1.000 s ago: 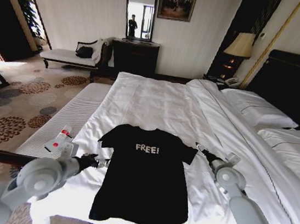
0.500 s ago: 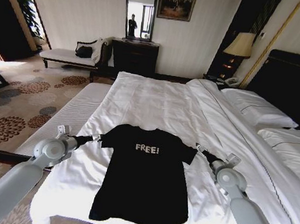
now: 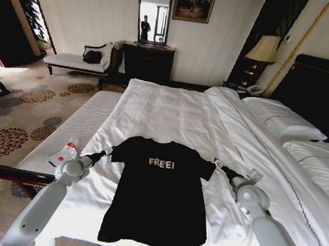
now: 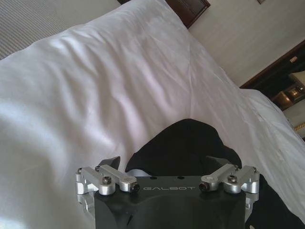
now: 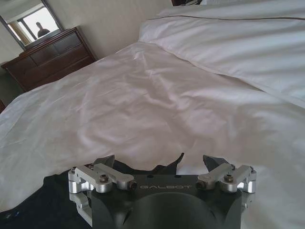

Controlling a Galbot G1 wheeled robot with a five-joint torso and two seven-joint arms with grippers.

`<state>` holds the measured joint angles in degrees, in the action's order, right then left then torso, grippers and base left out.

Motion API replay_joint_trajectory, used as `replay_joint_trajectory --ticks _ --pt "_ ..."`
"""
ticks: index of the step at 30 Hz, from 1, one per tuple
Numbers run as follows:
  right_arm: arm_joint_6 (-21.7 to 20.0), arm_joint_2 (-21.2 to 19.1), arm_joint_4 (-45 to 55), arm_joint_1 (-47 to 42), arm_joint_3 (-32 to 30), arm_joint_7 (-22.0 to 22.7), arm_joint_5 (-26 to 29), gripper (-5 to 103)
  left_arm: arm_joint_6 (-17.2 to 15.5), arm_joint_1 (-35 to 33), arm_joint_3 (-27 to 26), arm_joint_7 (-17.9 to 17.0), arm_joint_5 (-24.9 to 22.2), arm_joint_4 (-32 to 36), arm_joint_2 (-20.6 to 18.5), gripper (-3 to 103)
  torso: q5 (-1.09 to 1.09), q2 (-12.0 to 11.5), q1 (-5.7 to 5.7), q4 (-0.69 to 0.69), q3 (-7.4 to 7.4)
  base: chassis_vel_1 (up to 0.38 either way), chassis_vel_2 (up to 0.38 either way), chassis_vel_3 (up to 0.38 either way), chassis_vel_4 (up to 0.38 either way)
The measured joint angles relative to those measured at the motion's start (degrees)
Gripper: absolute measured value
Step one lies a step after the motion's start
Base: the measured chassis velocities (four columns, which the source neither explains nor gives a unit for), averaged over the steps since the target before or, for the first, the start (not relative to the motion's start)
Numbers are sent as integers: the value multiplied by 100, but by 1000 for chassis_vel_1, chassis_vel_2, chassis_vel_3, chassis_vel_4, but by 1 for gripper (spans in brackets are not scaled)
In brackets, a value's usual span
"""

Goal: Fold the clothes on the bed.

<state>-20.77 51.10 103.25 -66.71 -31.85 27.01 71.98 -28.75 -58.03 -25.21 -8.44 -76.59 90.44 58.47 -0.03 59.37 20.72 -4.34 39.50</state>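
Observation:
The clothes, a black T-shirt with white "FREE!" lettering, lie flat near the foot of the bed. My left gripper is at the shirt's left sleeve. In the left wrist view it is open, its fingers astride the black sleeve cloth. My right gripper is at the right sleeve. In the right wrist view it is open too, with the sleeve's edge between its fingers.
A white-cushioned bench runs along the bed's left side. Pillows and a dark headboard are on the right. A chaise, dresser and lamp stand at the far wall.
My left gripper has moved from beside the shirt's side up to its left sleeve, and the left elbow has swung inward. The right arm has held still.

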Motion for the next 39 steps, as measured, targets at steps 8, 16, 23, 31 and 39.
replay_joint_trajectory --ticks 8,16,23,31,39 --pt "-1 16 -45 20 19 -5 -12 100 30 -173 -107 107 141 -88 -7 100 0 0 -1 1 0 0 0 0 0" --pt "-1 20 -39 27 72 -3 -26 100 175 34 -27 193 254 -326 241 89 0 0 -1 -1 0 0 0 0 0" --pt "-2 12 -28 -24 31 -3 -34 100 235 46 17 241 386 -386 298 61 0 0 -1 1 0 0 0 0 0" --pt "-2 39 -40 -12 61 -4 -68 100 303 -11 -55 275 379 -339 258 34 0 0 -1 1 0 0 0 0 0" --pt "2 56 -88 35 133 -4 -110 100 340 18 -128 305 328 -352 216 3 0 0 -1 1 0 0 0 0 0"
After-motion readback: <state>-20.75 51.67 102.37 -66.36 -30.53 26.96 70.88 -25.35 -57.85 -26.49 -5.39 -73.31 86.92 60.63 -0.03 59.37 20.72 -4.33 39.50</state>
